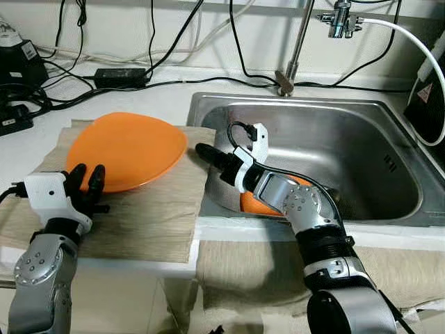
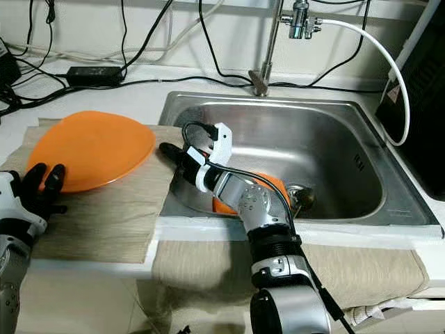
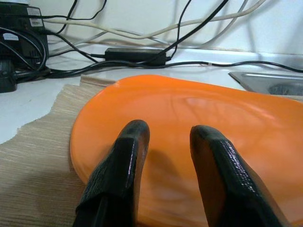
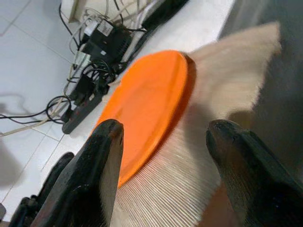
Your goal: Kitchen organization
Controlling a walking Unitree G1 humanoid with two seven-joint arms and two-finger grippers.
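On the woven mat [image 1: 149, 209], the left gripper [image 1: 86, 182], fingers spread, meets the orange plate [image 1: 128, 149]; a push could slide it. The right gripper [image 1: 207, 154], apparently spread, hovers nearby.

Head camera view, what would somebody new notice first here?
The big orange plate on the beige mat left of the steel sink, with the left gripper open at its near rim. Next, the right gripper, open, over the sink's left edge, pointing toward that plate, with a second orange dish partly hidden in the basin under that arm.
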